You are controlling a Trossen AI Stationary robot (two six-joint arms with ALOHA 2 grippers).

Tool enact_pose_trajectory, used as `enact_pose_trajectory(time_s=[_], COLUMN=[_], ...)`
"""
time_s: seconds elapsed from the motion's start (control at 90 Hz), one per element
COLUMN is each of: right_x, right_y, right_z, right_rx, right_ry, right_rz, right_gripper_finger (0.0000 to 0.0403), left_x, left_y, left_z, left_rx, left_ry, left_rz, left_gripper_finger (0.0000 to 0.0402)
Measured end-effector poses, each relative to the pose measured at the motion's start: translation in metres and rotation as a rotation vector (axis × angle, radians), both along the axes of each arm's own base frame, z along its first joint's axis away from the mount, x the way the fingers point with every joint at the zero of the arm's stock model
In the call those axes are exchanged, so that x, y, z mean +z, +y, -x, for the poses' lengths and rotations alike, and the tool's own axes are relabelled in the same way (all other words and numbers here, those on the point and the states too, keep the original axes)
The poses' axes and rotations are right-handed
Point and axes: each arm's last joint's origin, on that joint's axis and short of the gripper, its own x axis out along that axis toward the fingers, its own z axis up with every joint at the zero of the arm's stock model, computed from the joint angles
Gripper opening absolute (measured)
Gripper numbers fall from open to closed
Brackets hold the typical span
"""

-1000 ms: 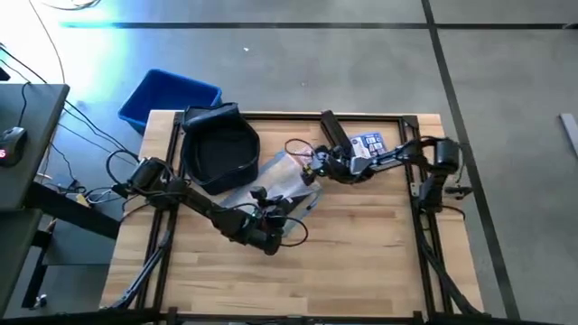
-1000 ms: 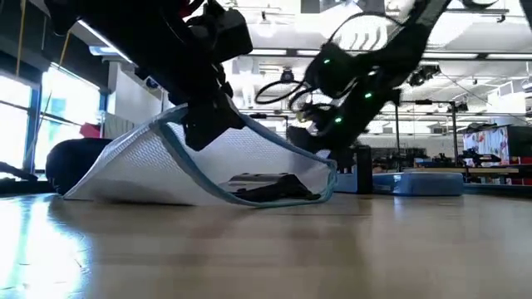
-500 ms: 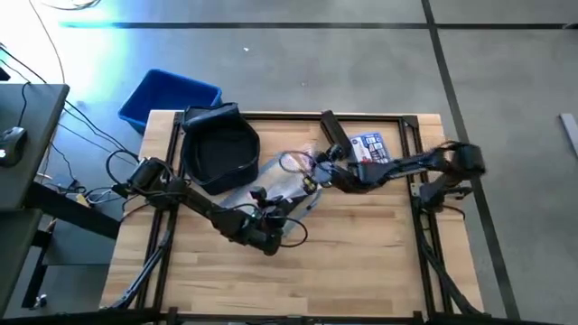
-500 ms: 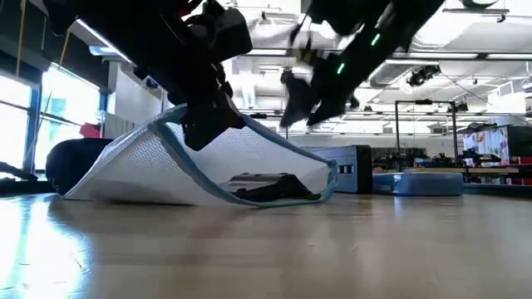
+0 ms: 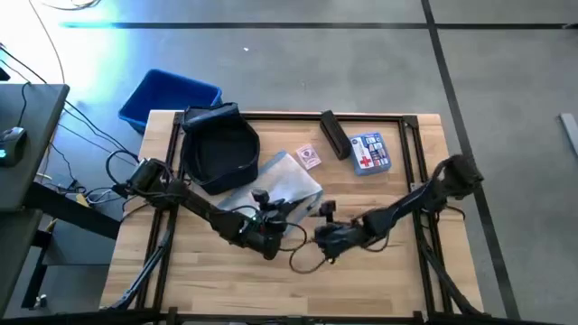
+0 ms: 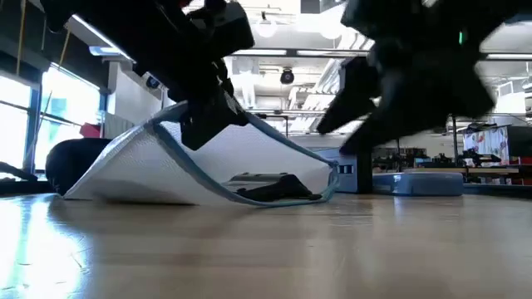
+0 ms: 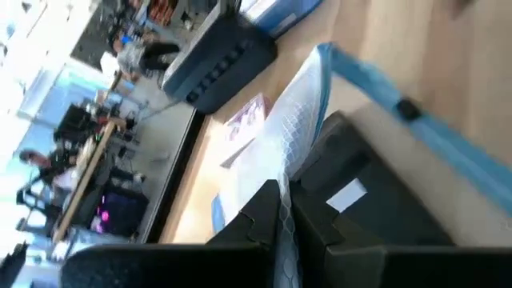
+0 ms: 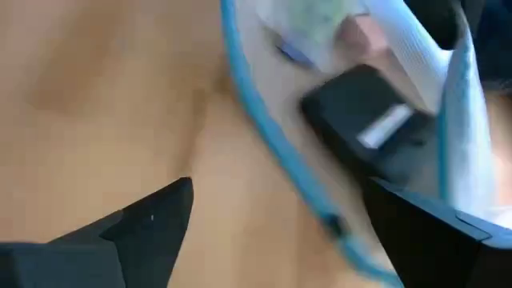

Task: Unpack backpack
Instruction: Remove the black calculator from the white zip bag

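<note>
Left pincer [image 7: 282, 220] pinches the pouch [image 7: 276, 152]; only overhead shows backpack [image 5: 219, 149].

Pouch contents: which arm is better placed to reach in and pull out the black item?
Probably the right. The left gripper is shut on the clear pouch, holding its edge up. The right gripper is open, facing the pouch mouth and the black item inside.

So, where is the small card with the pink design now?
In the high view, the small card lies flat near the table's back edge, between the clear pouch and the black case.
</note>
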Motion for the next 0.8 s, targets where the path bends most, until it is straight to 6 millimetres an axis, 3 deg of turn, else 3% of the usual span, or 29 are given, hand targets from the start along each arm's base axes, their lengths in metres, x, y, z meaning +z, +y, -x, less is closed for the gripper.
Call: enact_pose_trajectory(time_s=[0.189, 0.622, 0.8], right_x=[-0.024, -0.043, -0.055], right_y=[-0.01, -0.011, -0.014], right_z=[-0.009, -0.021, -0.029], right_rx=[0.001, 0.158, 0.124], right_ry=[0.064, 0.122, 0.132], right_rz=[0.412, 0.464, 0.602], right_gripper_finger=[0.0311, 0.0288, 0.0288], left_x=[0.011, 0.014, 0.013], left_y=[-0.019, -0.025, -0.024], left_z=[-0.005, -0.005, -0.007], left_rx=[-0.106, -0.128, -0.143], left_ry=[-0.024, -0.055, -0.058], left_rz=[-0.047, -0.039, -0.014], left_gripper_finger=[0.0, 0.0, 0.0])
